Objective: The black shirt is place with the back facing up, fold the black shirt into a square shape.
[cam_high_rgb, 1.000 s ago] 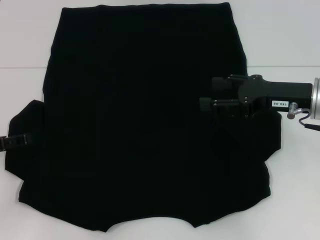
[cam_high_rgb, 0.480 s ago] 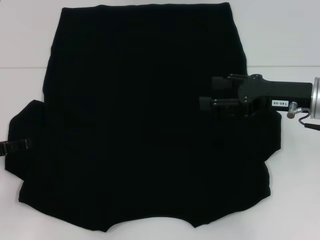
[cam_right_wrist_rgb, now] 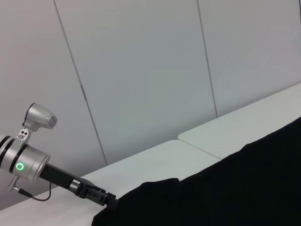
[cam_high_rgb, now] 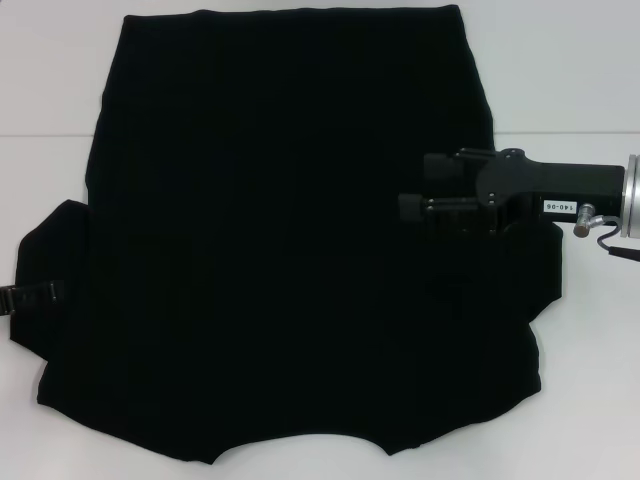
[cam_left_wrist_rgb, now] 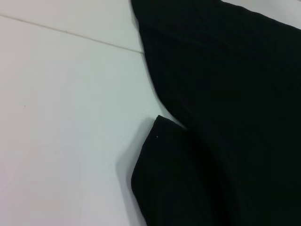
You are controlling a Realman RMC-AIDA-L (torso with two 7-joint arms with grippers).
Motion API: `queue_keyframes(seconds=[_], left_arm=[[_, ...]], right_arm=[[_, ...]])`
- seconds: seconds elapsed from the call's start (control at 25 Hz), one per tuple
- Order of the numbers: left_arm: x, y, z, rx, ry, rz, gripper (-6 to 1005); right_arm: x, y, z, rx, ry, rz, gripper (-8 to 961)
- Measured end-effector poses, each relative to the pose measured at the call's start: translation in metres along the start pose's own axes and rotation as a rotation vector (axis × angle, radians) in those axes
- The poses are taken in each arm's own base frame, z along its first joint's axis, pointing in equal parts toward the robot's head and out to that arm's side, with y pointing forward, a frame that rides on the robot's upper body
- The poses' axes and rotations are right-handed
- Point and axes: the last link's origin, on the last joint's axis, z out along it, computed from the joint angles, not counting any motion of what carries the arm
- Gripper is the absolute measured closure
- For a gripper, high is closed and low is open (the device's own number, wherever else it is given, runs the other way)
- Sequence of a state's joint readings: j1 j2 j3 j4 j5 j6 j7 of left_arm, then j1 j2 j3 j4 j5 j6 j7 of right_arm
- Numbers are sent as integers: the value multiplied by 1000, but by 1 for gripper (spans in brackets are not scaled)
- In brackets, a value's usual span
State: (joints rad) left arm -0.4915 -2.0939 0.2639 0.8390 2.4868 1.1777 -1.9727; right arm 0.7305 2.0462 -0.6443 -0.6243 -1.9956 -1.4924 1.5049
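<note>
Your right end effector hovers, jaws wide open, over the plain matte black fabric shirt; the left end effector touches its sleeve on the white desk, jaw state indeterminable.

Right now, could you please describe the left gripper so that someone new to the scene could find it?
Start from the black shirt spread over the white table. Follow its left sleeve to the outer edge, where the left gripper pokes in. Unlike the right gripper over the opposite side, only its slim black tip shows.
</note>
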Motion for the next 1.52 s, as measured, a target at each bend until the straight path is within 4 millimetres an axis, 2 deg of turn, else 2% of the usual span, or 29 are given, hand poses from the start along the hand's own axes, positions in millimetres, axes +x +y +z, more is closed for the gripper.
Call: queue_keyframes(seconds=[0.48,1.0,1.36,1.52], left_arm=[[-1,-2,0,11,2,0,111],[3,9,5,-26,-24,40,113],[5,7,5,-13,-20,33,116],[6,4,3,1,-22,29,253]], right_arm=[[0,1,0,-4,0,0,96],[0,1,0,-6,-2,-1,99],[-2,0,-1,-3,-5,-2,102],[-3,0,-1,-5,-6,-5,103]])
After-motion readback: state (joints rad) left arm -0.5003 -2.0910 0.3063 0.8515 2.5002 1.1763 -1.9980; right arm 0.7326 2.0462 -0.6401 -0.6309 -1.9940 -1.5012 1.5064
